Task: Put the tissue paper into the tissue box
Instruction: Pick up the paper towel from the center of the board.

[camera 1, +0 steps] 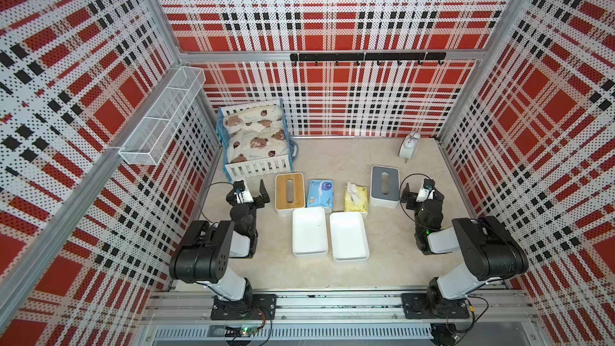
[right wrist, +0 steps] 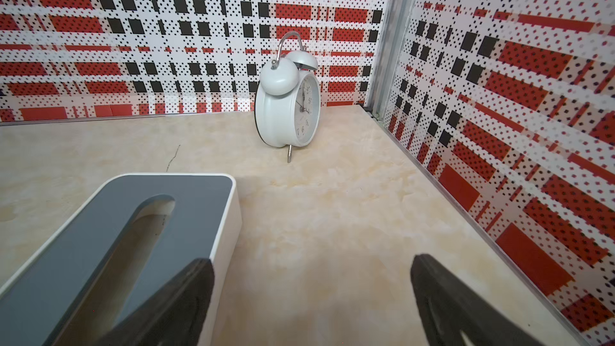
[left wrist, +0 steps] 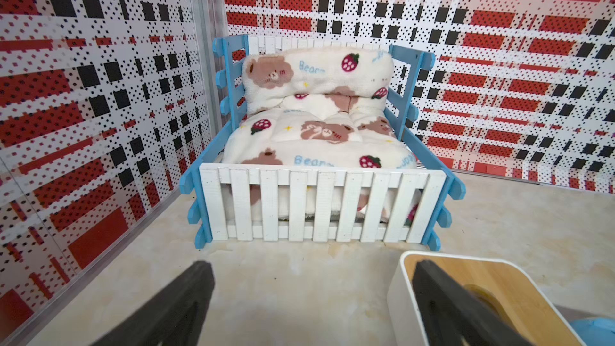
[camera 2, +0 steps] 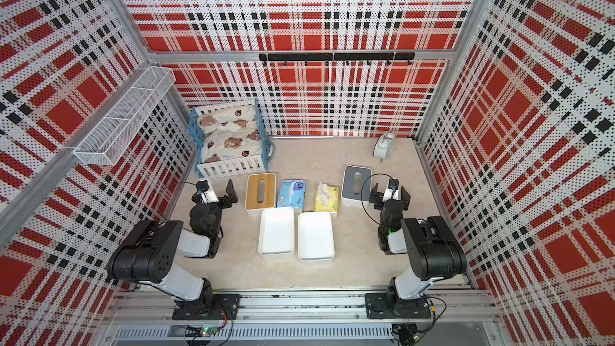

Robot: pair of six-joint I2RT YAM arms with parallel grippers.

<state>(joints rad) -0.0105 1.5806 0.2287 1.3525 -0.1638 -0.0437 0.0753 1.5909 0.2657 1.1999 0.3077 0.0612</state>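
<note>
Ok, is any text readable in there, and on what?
"Bea…", likely "Bear", twice in blue on the bear-print blanket in the doll crib.
Dial numerals on the alarm clock: too oblique to read.
Print on the blue tissue pack and the yellow tissue pack: too small.

Bright, even light all over, only soft, small shadows on the pale desk [camera 1: 346, 154], patterned walls [camera 1: 83, 61] bend near the edges in both top views, close dark fingers [left wrist: 173, 307] look blurry in wrist views

"Bear" in blue on plush cushion [left wrist: 316, 148]
</note>
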